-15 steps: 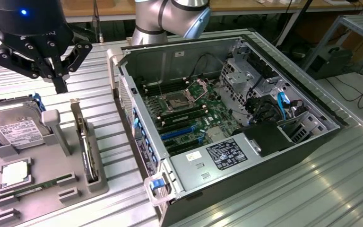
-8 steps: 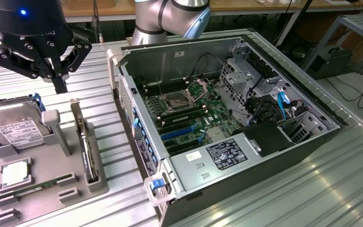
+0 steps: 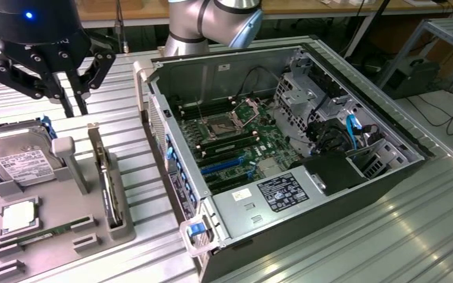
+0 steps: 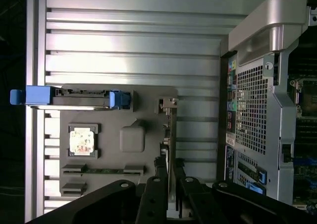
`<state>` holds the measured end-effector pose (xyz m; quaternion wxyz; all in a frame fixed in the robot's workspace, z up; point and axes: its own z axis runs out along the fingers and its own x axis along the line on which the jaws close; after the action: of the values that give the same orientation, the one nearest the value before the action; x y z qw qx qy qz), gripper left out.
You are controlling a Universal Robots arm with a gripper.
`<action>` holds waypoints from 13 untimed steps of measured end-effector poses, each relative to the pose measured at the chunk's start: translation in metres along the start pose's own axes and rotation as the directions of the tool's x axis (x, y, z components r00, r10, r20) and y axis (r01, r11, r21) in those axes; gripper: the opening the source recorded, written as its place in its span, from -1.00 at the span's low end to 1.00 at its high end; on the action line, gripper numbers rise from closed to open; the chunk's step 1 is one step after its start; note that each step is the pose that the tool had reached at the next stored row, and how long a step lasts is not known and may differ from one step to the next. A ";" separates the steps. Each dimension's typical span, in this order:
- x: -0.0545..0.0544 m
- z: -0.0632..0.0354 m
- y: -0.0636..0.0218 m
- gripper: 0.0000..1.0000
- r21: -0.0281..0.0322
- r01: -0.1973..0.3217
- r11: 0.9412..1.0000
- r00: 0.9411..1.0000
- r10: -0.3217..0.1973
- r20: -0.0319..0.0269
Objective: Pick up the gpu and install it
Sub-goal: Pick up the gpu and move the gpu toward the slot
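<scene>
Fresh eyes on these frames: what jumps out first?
The open computer case on its side, motherboard exposed, takes most of the exterior view's centre and right. At that view's upper left the black gripper hangs above a grey holder, where the gpu stands on edge beside a hard drive.

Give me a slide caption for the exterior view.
Gripper hovers above the gpu standing in its holder, beside the open computer case.

Can't read any of it tbh. White label (image 3: 25, 165) on the drive (image 3: 5, 137), black sticker (image 3: 287, 194) in the case (image 3: 210, 73), print's too tiny.
</scene>
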<state>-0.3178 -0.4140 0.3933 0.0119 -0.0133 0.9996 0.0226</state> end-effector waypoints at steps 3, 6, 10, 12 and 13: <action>0.000 0.0000 0.0000 -0.41 0.000 0.000 1.000 1.000 0.000 0.000; 0.000 0.0001 -0.0002 -0.17 0.000 0.000 1.000 1.000 0.000 0.000; 0.000 0.0005 -0.0058 0.20 0.000 0.002 1.000 1.000 -0.002 0.000; 0.000 0.0008 -0.0072 0.20 0.007 0.002 1.000 1.000 -0.002 0.000; 0.000 0.0015 -0.0094 0.20 0.007 0.002 1.000 1.000 -0.002 -0.001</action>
<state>-0.3178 -0.4233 0.3914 0.0117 -0.0145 0.9996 0.0189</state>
